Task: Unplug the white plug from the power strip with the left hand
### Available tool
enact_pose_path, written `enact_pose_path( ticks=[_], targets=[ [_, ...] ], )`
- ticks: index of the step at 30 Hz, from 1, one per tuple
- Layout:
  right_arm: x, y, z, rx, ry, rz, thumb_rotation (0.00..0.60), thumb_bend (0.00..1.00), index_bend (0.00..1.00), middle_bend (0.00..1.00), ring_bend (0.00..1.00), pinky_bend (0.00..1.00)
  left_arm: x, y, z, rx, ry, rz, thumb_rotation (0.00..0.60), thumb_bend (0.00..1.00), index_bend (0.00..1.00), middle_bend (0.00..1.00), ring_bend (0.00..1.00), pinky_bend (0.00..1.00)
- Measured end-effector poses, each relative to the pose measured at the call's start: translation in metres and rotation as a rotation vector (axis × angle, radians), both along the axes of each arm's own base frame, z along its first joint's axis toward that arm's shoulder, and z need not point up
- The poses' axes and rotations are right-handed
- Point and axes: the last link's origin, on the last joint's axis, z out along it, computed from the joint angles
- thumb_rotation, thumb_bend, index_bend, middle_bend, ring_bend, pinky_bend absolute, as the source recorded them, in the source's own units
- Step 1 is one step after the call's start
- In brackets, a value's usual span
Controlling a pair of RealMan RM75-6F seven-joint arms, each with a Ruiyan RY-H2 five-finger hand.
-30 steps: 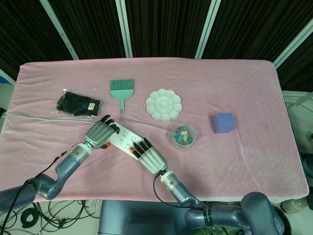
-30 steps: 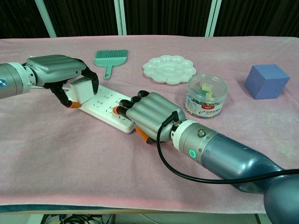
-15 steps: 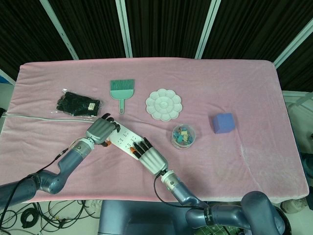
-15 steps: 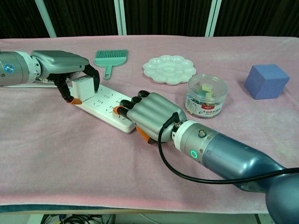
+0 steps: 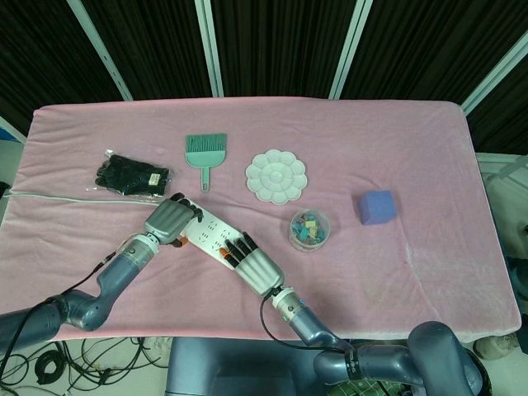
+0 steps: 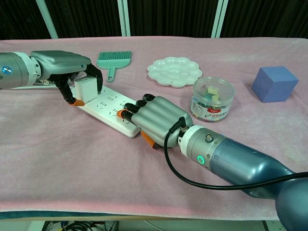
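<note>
Silver and nearest the chest camera, the right hand (image 6: 156, 118) is lying palm-down on the near end of the strip (image 6: 109, 109), its fingers pressing flat on it and pinning it to the pink cloth (image 6: 72, 159); it is gripping nothing. Beyond it, at the far end of the strip, the left hand (image 6: 67, 67) is arching over the plug (image 6: 85, 88), with the thumb at one side and the fingers curling round the other, so it looks to be pinching the plug. The plug is sitting upright and apparently seated in its socket, so the grasp seems to be in hand and the pull not yet done. Next comes a straight lift off the strip, without rocking, while the right hand is bearing down. Farther back are lying a brush (image 6: 113, 60), a palette (image 6: 174, 71) and a jar (image 6: 212, 100).
</note>
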Motion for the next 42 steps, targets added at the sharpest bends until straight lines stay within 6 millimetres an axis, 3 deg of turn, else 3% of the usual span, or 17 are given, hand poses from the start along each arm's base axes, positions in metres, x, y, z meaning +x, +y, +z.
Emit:
enact_pose_path(
  ticks=[13,19,27,34,42],
  targets=[
    [-0.001,-0.001,0.001,-0.004,0.020,0.007,0.600,0.71,0.39,0.20,0.16,0.10,-0.004,-0.003,0.007,0.002,-0.177,0.051,0.600,0.70,0.70,0.65,0.24,0.17],
    [0.000,-0.002,0.002,-0.012,0.013,0.002,0.600,0.68,0.39,0.20,0.16,0.10,0.003,0.000,0.021,0.039,-0.244,0.004,0.600,0.69,0.68,0.64,0.24,0.17],
    [0.009,-0.003,0.005,-0.056,-0.025,0.011,0.600,0.60,0.26,0.08,0.12,0.10,0.000,-0.015,0.031,-0.024,-0.190,-0.023,0.600,0.68,0.66,0.63,0.22,0.14],
    [0.025,-0.015,0.035,-0.162,-0.179,-0.006,0.600,0.59,0.24,0.08,0.12,0.10,-0.016,-0.039,0.045,-0.041,-0.189,-0.018,0.600,0.67,0.64,0.61,0.21,0.11],
    [0.008,-0.037,0.091,-0.262,-0.211,-0.045,0.600,0.59,0.24,0.08,0.12,0.10,-0.071,-0.065,0.059,-0.038,-0.205,0.099,0.600,0.64,0.60,0.57,0.17,0.10]
  ],
)
